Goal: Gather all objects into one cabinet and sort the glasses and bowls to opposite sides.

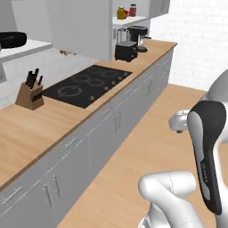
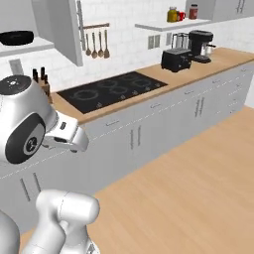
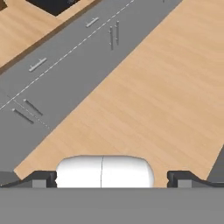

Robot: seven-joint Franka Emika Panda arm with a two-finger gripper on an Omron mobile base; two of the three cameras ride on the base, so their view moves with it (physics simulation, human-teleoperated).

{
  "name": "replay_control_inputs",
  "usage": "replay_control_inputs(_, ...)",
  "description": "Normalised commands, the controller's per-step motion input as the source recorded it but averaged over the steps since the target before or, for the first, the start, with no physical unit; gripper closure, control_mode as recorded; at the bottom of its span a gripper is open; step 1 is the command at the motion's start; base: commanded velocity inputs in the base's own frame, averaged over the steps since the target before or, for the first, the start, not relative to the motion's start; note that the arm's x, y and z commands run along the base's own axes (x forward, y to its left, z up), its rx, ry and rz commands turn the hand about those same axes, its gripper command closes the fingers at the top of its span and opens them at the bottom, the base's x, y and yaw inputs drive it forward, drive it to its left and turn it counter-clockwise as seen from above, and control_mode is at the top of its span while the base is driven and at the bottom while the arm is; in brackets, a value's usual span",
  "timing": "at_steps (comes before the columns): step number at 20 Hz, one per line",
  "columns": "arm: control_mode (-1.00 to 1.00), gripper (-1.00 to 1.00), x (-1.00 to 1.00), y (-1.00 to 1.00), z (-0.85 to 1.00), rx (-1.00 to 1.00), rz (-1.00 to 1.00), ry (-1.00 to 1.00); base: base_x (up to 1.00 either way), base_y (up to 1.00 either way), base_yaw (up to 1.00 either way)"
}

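The wide black bowl (image 1: 12,39) (image 2: 17,37) lies on the white shelf (image 2: 34,47) of the wall cabinet at the upper left. The cabinet's tall grey door (image 2: 62,27) stands open beside it, showing its vertical bar handle (image 2: 79,22). My gripper (image 3: 113,179) is open and holds nothing. It hangs over the wooden floor in front of the grey base cabinets, far below the shelf. The grey-olive mug and the blue bowl are out of view.
On the wooden counter are a knife block (image 1: 30,91), a black cooktop (image 1: 87,83), a toaster (image 2: 174,59) and a coffee machine (image 2: 201,42). Lidded spice jars (image 2: 172,14) stand on a far open shelf. Utensils (image 2: 96,44) hang on the wall. Wooden floor (image 2: 198,188) stretches to the right.
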Motion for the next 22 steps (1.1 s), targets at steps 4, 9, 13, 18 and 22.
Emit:
replay_control_inputs(4,1.00,-1.00,0.00,0.00,0.00,0.00,0.00,0.00,0.00,-0.17,-0.35)
replay_control_inputs(9,1.00,-1.00,0.00,0.00,0.00,0.00,0.00,0.00,0.16,-0.30,-0.19)
replay_control_inputs(13,1.00,-1.00,0.00,0.00,0.00,0.00,0.00,0.00,0.60,-0.35,-0.11)
replay_control_inputs(18,1.00,-1.00,0.00,0.00,0.00,0.00,0.00,0.00,0.96,-0.32,-0.08)
replay_control_inputs(22,1.00,-1.00,0.00,0.00,0.00,0.00,0.00,0.00,1.00,-0.36,-0.03)
